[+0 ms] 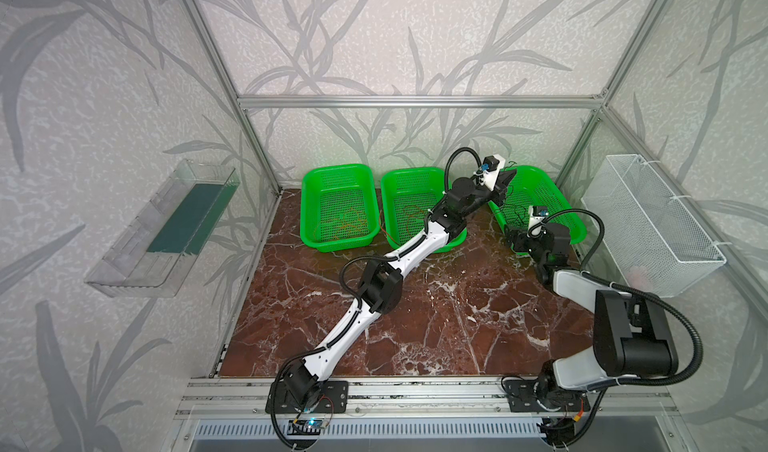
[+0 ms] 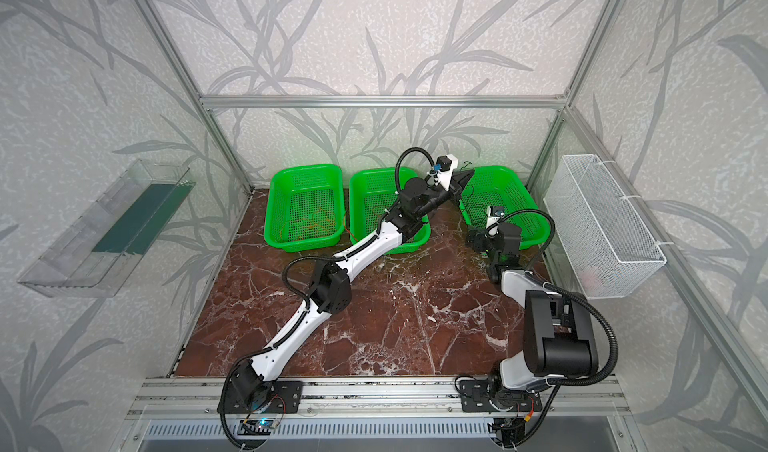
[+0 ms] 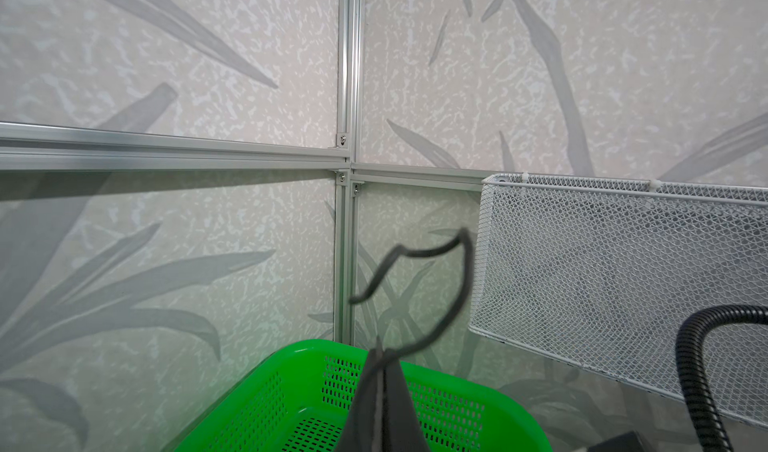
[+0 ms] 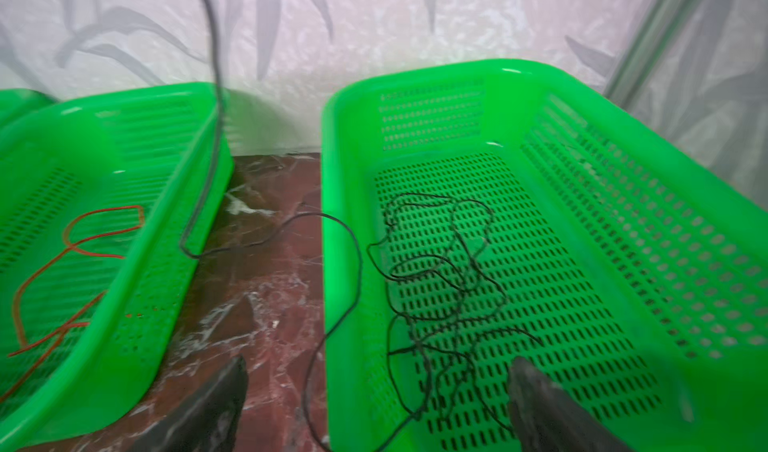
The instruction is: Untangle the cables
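**Holding a black cable (image 3: 428, 252) up**

Left gripper (image 3: 380, 362) is clamped on one black cable above the right basket (image 4: 457, 69). Right gripper (image 4: 378, 362) stands apart at that basket's near rim, empty. Other black cables (image 4: 415, 278) lie tangled inside it.

The left arm (image 1: 345, 337) and right arm (image 1: 573, 283) had white shells, black joint housings, black corrugated hoses (image 3: 690, 367) and dark tapered fingers (image 4: 540, 404).
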{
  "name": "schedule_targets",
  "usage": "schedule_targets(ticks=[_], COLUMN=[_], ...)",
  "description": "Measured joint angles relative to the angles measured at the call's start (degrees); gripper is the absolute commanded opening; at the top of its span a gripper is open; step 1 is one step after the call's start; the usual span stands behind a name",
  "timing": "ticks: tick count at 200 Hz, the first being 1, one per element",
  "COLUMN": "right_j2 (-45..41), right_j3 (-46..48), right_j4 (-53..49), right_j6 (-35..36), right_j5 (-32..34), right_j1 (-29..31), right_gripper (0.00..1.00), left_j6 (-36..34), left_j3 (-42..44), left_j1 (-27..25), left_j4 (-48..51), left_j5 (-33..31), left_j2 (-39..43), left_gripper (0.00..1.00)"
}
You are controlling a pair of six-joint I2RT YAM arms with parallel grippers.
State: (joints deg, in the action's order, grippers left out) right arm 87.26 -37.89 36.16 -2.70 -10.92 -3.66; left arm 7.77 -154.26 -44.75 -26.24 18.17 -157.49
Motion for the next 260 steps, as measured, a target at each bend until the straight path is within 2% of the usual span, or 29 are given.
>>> schedule_targets(ticks=[20,52,68,72,75,77,81,86,99,108,111,117,131,139,148,150,189,229,237,250,260], right_j2=[2.6,7.6,10.5,11.3,12.0,12.3,13.3,14.3,16.5,17.4,17.6,17.9,18.3,18.3,18.4,18.4,21.4,26.4,28.0,30.3,31.3], right_j3=[-1.2,-7.2,-10.6,-11.5,-12.1,-12.5,-13.3,-14.2,-15.9,-16.4,-16.5,-16.8,-18.2,-19.5,-21.7,-22.3,-34.7,-39.3,-40.8,-43.5,-44.7], right_j4=[7.8,14.3,16.6,17.2,17.7,18.1,18.6,19.3,20.2,20.1,20.0,19.5,17.5,15.3,12.0,11.1,-5.4,-17.9,-21.1,-25.6,-28.8], right_j6=[-1.4,-4.1,-5.1,-5.3,-5.7,-5.7,-6.1,-6.5,-7.7,-8.3,-8.2,-8.4,-8.0,-7.5,-6.7,-6.6,-3.7,-2.3,-2.1,-2.3,-2.4], right_j5=[-3.8,-4.7,-5.8,-6.3,-6.7,-6.9,-7.4,-7.7,-7.3,-6.8,-6.5,-6.0,-4.1,-2.1,0.5,1.0,14.8,24.9,26.0,27.8,29.1], right_j1=[0.0,0.0,0.0,0.0,0.0,0.0,0.0,0.0,0.0,0.1,0.1,0.1,0.1,0.1,0.1,0.1,-0.2,-0.8,-1.1,-1.4,-1.6], right_gripper=[0.93,0.9,0.81,0.76,0.68,0.62,0.43,0.29,0.08,0.02,0.0,0.0,0.0,0.0,0.0,0.0,0.0,0.0,0.13,0.46,0.61], left_j6=[0.3,0.9,0.9,1.0,1.0,1.0,1.0,1.0,1.1,1.1,1.1,1.0,1.0,0.9,0.9,0.8,-1.4,-5.4,-6.1,-7.3,-8.2], left_j3=[0.0,1.4,2.1,2.2,2.3,2.3,2.4,2.6,2.9,3.4,3.5,4.0,5.1,6.0,7.8,8.2,24.0,41.3,44.3,49.0,52.5], left_j1=[-0.2,-0.7,-0.9,-1.0,-1.0,-1.0,-1.0,-1.0,-1.0,-1.0,-1.0,-1.0,-1.0,-0.9,-0.9,-0.8,0.2,1.5,1.9,2.5,2.9], left_j4=[-0.2,-0.9,-1.0,-1.0,-1.0,-1.0,-1.0,-1.1,-1.3,-1.5,-1.6,-1.6,-1.6,-1.6,-1.5,-1.5,-1.9,-4.6,-4.9,-5.2,-5.2], left_j5=[0.3,1.3,1.5,1.6,1.6,1.7,1.7,1.8,2.0,2.1,2.1,2.3,2.5,2.5,2.5,2.5,1.8,0.9,0.9,0.7,0.6], left_j2=[0.0,0.1,0.1,0.1,0.1,0.1,0.1,0.1,0.1,0.2,0.3,0.4,0.7,1.1,2.0,2.3,12.9,27.4,30.0,34.1,37.1], left_gripper=[0.0,0.0,0.0,0.0,0.0,0.0,0.0,0.0,0.0,0.0,0.03,0.13,0.52,0.67,0.96,0.99,0.99,0.99,0.99,0.99,0.99])
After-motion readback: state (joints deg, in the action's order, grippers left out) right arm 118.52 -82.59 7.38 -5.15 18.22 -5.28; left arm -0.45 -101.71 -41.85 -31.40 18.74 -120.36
